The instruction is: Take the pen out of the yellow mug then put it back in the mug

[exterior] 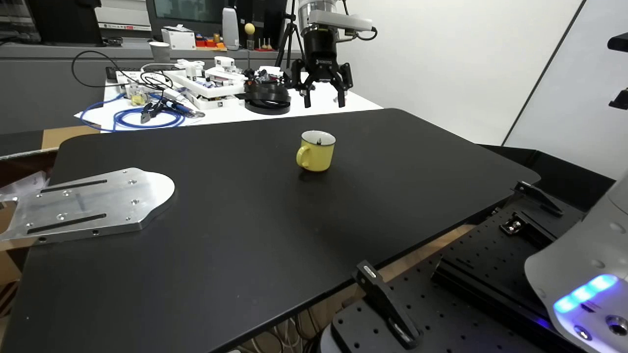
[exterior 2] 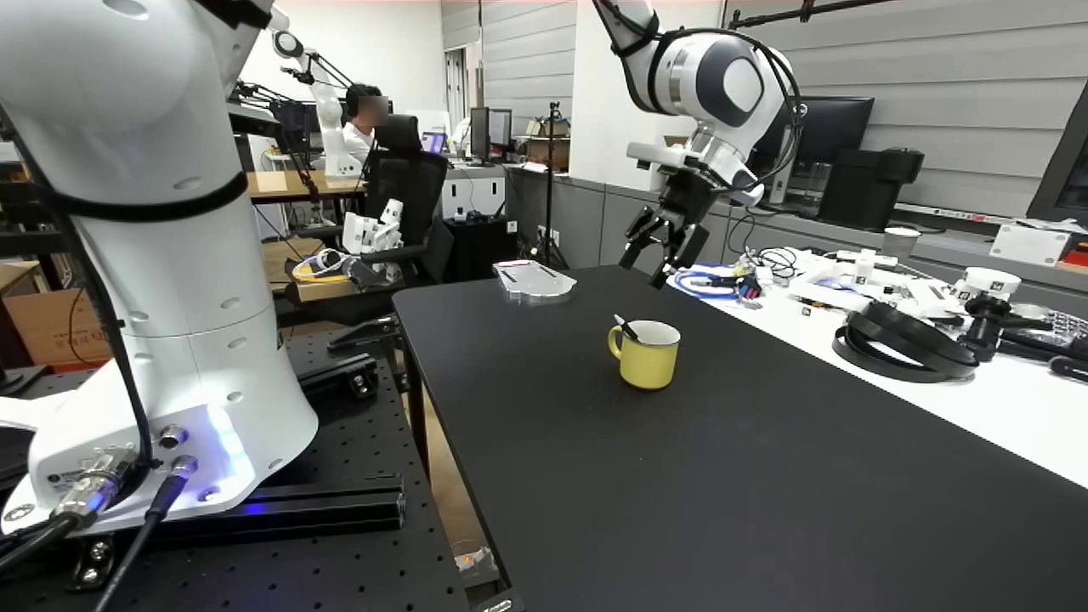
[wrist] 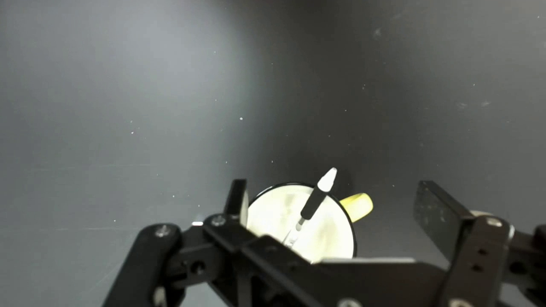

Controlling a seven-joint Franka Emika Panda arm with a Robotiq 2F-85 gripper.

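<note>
The yellow mug stands upright on the black tabletop; it also shows in an exterior view and in the wrist view. The pen stands tilted in the mug, leaning on the rim near the handle. Its white end and black grip stick up, and its clear lower part is partly hidden by the gripper. The pen also shows small in both exterior views. My gripper is open and empty, above and apart from the mug; it also shows in an exterior view and in the wrist view.
A silver metal plate lies at one end of the black tabletop. Beyond the far edge, a white table carries blue cables, white parts and a black round object. The robot base stands beside the tabletop.
</note>
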